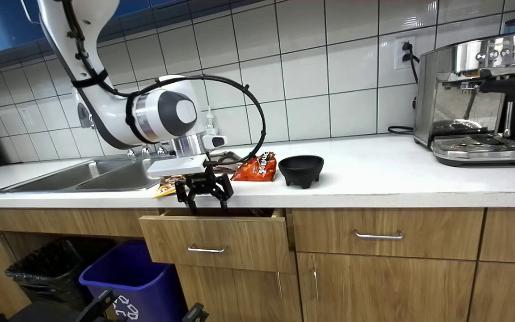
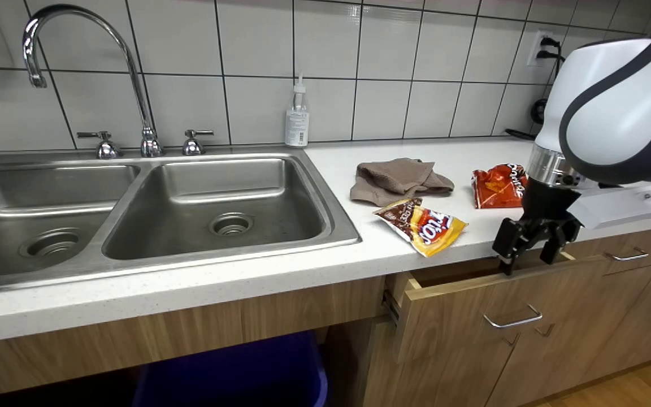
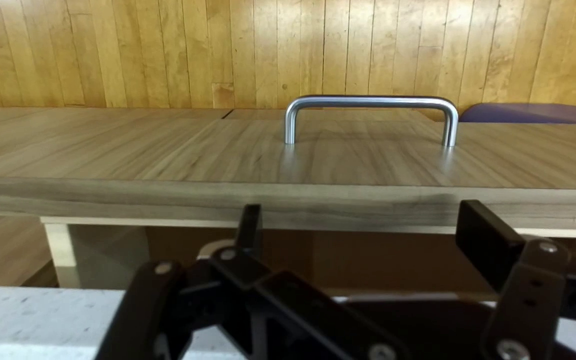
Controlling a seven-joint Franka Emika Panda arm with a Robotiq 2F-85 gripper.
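Note:
My gripper (image 1: pixel 208 206) is open and empty, pointing down over the pulled-out wooden drawer (image 1: pixel 248 237). It also shows in an exterior view (image 2: pixel 528 264), with its fingertips close to the top edge of the drawer front (image 2: pixel 455 316). In the wrist view the gripper (image 3: pixel 362 217) has its fingers wide apart over the drawer opening, just behind the front panel (image 3: pixel 183 155). I cannot tell whether a fingertip touches the panel. The metal handle (image 3: pixel 370 101) sits on the panel's outer side. A pale rounded thing inside the drawer is mostly hidden behind a finger.
On the counter lie a yellow-brown snack bag (image 2: pixel 433 227), a red snack bag (image 2: pixel 499 189) and a brown cloth (image 2: pixel 396 180). A black bowl (image 1: pixel 301 169), espresso machine (image 1: pixel 476 103), soap bottle (image 2: pixel 297 120) and double sink (image 2: pixel 342 229) are nearby. A blue bin (image 1: pixel 137 290) stands below.

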